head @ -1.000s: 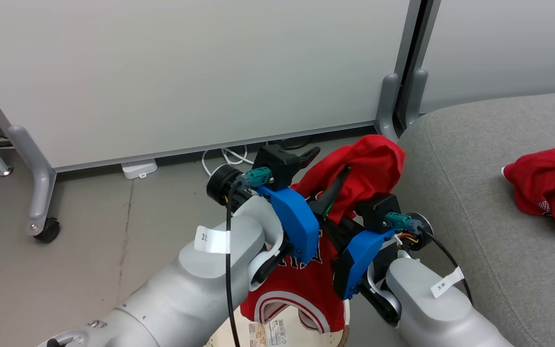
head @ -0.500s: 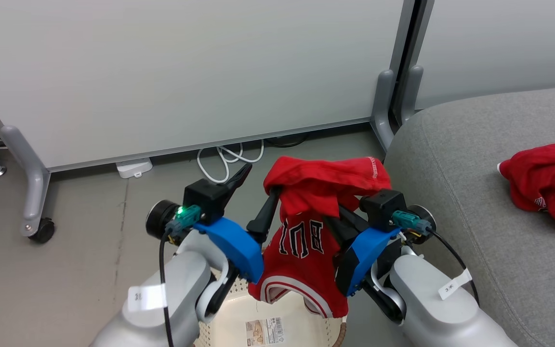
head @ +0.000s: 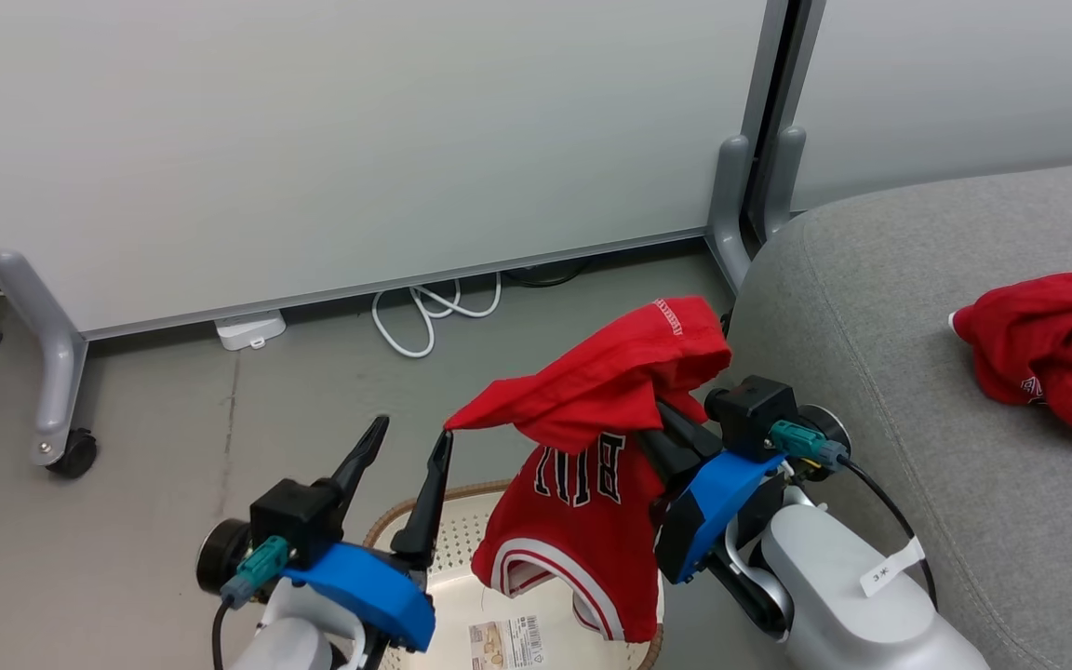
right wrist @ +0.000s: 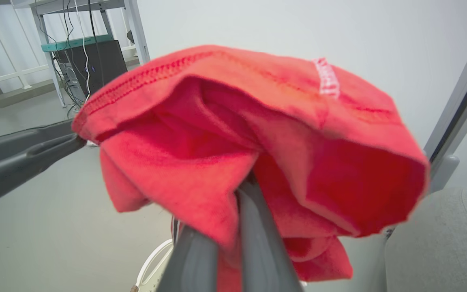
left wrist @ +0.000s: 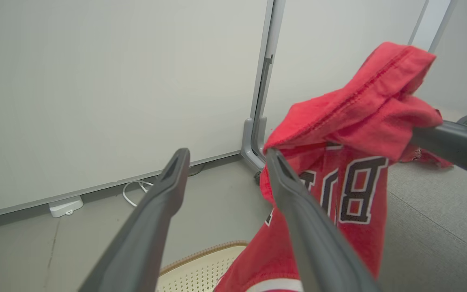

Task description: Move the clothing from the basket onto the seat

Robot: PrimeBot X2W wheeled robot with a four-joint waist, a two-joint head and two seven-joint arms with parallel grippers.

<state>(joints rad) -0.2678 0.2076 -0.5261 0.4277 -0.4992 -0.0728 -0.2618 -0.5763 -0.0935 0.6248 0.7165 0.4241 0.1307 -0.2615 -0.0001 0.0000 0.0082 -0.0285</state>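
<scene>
right jaws clamped on red jersey [head: 582, 484] over basket [head: 466, 538] | left jaws apart beside hem | other garment [head: 1048, 349] on seat [head: 871, 326]

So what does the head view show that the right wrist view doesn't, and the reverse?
Head view: a second red garment lying on the grey seat cushion, the jersey's dark lettering, a paper label inside the basket. Right wrist view: a dark box beneath a teal rack shelf. Both: the jersey bunched over the shut right gripper, the open left gripper's fingertip at its hem.
</scene>
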